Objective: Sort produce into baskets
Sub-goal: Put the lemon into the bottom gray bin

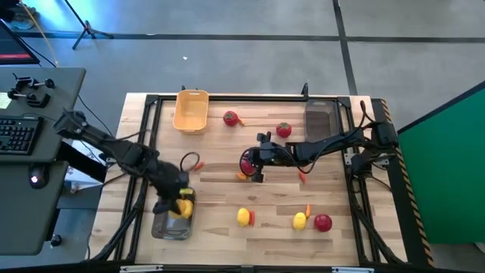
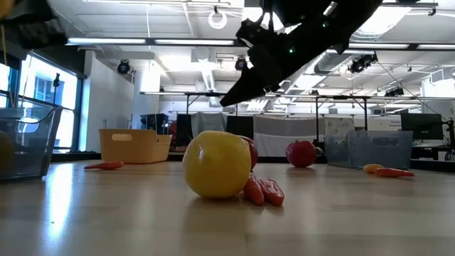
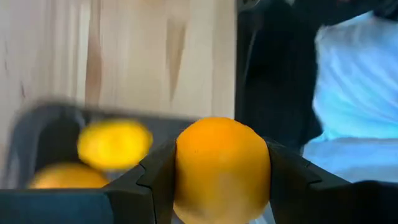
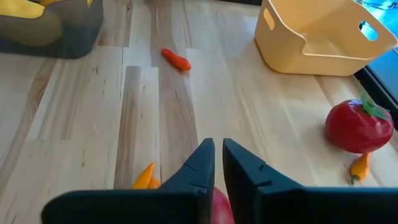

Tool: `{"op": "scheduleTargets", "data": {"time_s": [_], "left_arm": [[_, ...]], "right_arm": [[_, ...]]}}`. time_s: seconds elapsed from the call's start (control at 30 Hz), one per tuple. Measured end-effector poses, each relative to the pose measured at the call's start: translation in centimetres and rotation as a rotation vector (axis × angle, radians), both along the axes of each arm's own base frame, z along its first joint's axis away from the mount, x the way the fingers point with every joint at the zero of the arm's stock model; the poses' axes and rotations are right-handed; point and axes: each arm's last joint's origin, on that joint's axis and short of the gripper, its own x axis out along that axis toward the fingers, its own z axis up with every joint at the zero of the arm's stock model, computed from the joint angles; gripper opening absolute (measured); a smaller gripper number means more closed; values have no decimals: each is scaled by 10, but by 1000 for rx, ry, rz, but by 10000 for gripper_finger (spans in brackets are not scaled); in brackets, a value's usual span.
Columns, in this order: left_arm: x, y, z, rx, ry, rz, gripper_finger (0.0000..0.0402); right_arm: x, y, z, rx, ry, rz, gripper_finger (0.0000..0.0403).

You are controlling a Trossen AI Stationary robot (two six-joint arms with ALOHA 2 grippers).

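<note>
Left claw point(image 3: 222, 186) grips an orange point(image 3: 222, 165) over the seven-o'clock tray point(image 1: 171, 224); right claw point(image 4: 216, 163), nearly closed at centre, may pinch past its red fruit point(image 4: 221, 207).

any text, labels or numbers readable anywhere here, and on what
None can be read.
Keyboard at the desk: key legends too small to read.
Yellow basket, grey trays, lemons and red fruits: no labels or print visible.

Keyboard point(image 1: 19, 134) on grey desk point(image 1: 45, 98)
</note>
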Motion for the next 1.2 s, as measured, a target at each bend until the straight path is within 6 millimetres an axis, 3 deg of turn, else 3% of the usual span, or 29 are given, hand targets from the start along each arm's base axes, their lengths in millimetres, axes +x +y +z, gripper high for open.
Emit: {"op": "scheduleTargets", "data": {"time_s": [0.33, 0.57, 0.9, 1.2], "left_arm": [[4, -30, -38, 93, 285, -10, 165], [9, -35, -55, 91, 450, 26, 163], [13, -33, -72, 114, 546, 89, 164], [15, -28, -76, 123, 534, 72, 225]], "right_arm": [[0, -1, 0, -12, 1, 5, 1], [0, -1, 0, -13, 1, 6, 0], [0, -1, 0, -20, 8, 10, 0], [-1, -1, -1, -20, 15, 10, 0]]}}
